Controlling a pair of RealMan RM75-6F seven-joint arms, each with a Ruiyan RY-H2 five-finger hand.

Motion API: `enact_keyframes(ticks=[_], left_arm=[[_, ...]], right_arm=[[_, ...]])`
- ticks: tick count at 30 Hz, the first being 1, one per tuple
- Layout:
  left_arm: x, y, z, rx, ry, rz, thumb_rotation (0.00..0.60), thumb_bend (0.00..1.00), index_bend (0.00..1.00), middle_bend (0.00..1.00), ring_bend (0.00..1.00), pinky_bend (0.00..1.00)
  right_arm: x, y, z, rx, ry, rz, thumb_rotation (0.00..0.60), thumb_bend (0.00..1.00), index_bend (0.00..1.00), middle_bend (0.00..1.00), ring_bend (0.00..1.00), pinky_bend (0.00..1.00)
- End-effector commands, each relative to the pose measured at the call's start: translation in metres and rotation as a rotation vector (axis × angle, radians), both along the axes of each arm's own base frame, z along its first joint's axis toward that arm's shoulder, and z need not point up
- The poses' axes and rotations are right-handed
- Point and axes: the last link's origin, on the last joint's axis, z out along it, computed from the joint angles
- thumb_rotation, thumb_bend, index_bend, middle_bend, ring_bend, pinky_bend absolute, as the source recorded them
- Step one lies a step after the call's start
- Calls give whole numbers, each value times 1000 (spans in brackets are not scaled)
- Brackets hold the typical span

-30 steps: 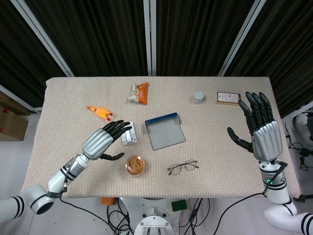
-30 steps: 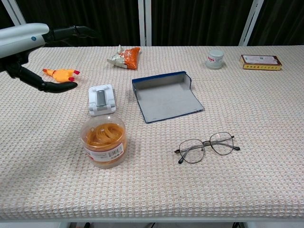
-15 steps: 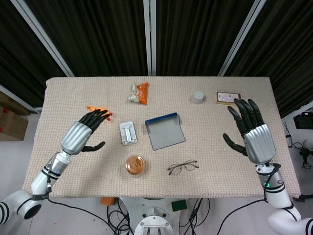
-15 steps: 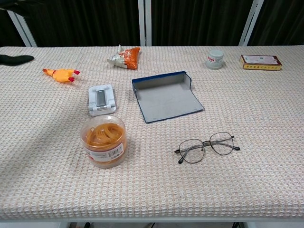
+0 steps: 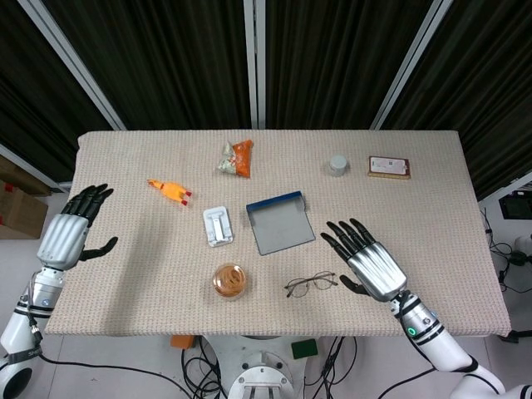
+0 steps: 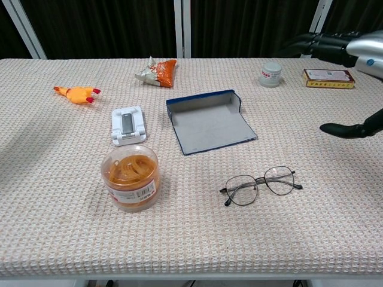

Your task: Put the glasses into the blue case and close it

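My right hand has its fingers spread wide and holds nothing; it hovers just beside the glasses, on their right, palm down. My left hand is also spread and empty, far out at the left edge of the counter and well apart from the glasses.

The glasses lie folded on the counter, lenses toward me and temples tucked in, nearer to me than the blue case and a little to its right. The case lies open and flat, its lid standing along the far edge.

I judge the glasses to be very light, thin wire and easily bent, with lenses that would smear or scratch under a fingertip. They lie low on the woven cloth, so getting under them will be awkward. I would pinch the bridge or the rim corner where a temple meets the frame, gently, and avoid squeezing across the lenses. Folded temples are unlikely to snag on the case wall, so I expect to lower them in flat.

Left of the glasses stands a clear tub of orange rings, close enough to mind during the lift.
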Motion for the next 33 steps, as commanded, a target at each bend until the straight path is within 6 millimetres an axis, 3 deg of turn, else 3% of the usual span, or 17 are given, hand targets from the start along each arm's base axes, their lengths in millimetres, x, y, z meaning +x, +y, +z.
enact_keyframes(ticks=[1,14,33], left_arm=[[-6,-3,-1,-3,2,15,578,233,75,60,34,154],[-8,-1,-2,5,-9,-22,600,233,104,63,34,155],[-11,1,-4,-5,-9,-31,600,239,111,65,33,155]], right_arm=[[9,-3,-23,49,81,12,600,289,59,0,0,0],[19,-9,-81,132,140,-30,600,282,220,0,0,0],[13,-7,-109,128,205,-71,600,314,423,0,0,0]])
